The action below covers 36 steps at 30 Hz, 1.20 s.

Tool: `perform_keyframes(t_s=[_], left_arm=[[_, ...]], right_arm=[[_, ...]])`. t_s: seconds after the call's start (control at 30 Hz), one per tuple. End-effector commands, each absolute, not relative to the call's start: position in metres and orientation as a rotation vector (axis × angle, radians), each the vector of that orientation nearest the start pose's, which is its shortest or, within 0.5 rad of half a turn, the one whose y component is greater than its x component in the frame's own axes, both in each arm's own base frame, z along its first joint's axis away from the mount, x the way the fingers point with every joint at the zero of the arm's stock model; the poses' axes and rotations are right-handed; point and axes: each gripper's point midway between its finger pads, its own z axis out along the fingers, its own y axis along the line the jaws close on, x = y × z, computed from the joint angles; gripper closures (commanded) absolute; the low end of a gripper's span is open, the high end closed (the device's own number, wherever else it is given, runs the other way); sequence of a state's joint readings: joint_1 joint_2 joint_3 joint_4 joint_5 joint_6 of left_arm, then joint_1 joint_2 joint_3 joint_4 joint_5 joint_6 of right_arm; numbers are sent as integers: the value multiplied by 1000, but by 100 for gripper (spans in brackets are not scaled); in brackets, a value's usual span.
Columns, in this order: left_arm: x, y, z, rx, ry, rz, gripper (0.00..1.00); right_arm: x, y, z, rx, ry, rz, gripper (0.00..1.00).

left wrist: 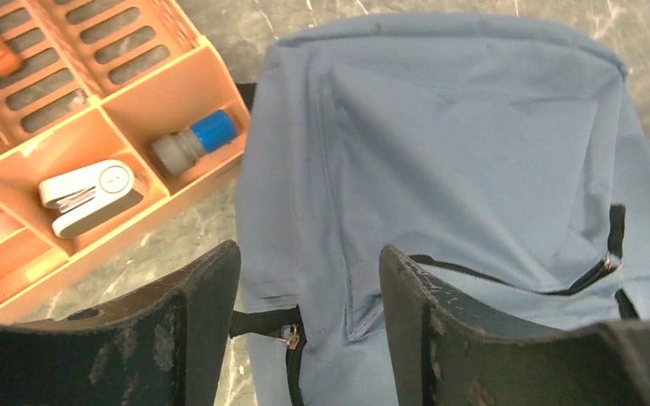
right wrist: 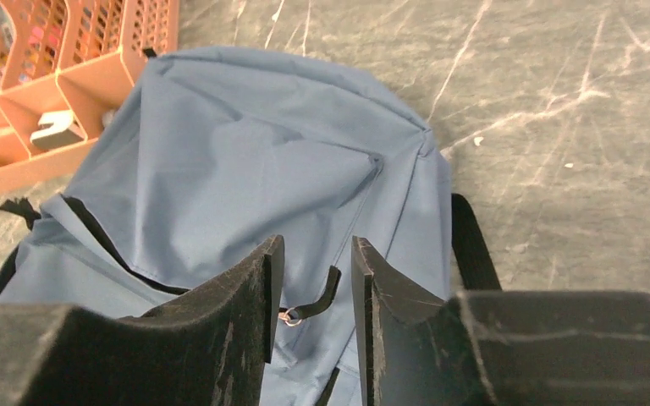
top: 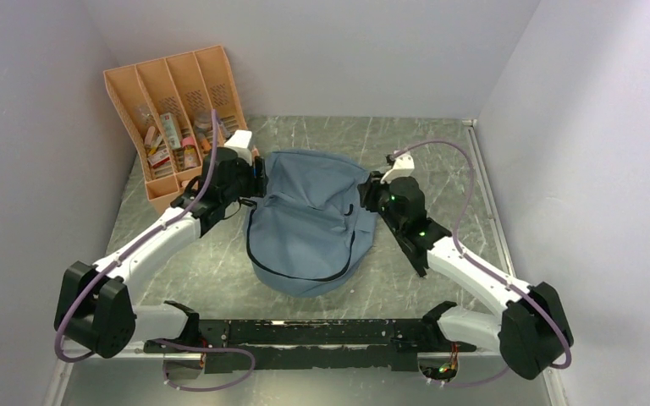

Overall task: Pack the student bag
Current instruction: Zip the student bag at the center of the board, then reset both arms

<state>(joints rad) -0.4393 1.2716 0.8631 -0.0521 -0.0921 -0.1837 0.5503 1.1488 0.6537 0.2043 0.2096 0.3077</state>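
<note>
Top external: backpack (top: 309, 224) flat mid-table, zipper partly open; stationery in orange organizer (top: 173, 118); left gripper (left wrist: 309, 317), right gripper (right wrist: 311, 292) both agape, empty; stage unclear

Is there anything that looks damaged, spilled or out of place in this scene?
Nothing stands out. The blue bag lies rumpled on the table, and the supplies sit inside the orange organizer.

The bag (top: 313, 222) lies mid-desk (top: 440, 144). The organizer (top: 178, 118) stands behind it to the left. The left hand (top: 256, 166) is at its left edge, the right hand (top: 367, 191) at its right.
</note>
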Motion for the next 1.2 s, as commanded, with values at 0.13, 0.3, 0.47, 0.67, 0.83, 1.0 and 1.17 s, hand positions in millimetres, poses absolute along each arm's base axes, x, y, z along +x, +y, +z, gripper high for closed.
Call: perform_keyframes(t_s=[0.13, 0.3, 0.47, 0.67, 0.83, 1.0, 1.17], left_arm=[[373, -127, 236, -114, 1967, -208, 28], [367, -112, 274, -228, 1820, -227, 26], [359, -103, 301, -264, 1746, -240, 27], [351, -101, 325, -298, 1671, -292, 27], [348, -100, 323, -328, 1667, -311, 27], [347, -99, 318, -344, 1674, -314, 27], [350, -97, 310, -337, 1678, -290, 28]], right_arm=[[335, 152, 232, 113, 1749, 385, 57], [328, 143, 264, 112, 1690, 378, 47], [318, 138, 278, 10, 1687, 332, 1], [303, 129, 301, -70, 1606, 300, 0], [301, 120, 300, -60, 1592, 258, 0], [309, 113, 293, 13, 1615, 222, 0], [316, 113, 291, 18, 1619, 196, 0]])
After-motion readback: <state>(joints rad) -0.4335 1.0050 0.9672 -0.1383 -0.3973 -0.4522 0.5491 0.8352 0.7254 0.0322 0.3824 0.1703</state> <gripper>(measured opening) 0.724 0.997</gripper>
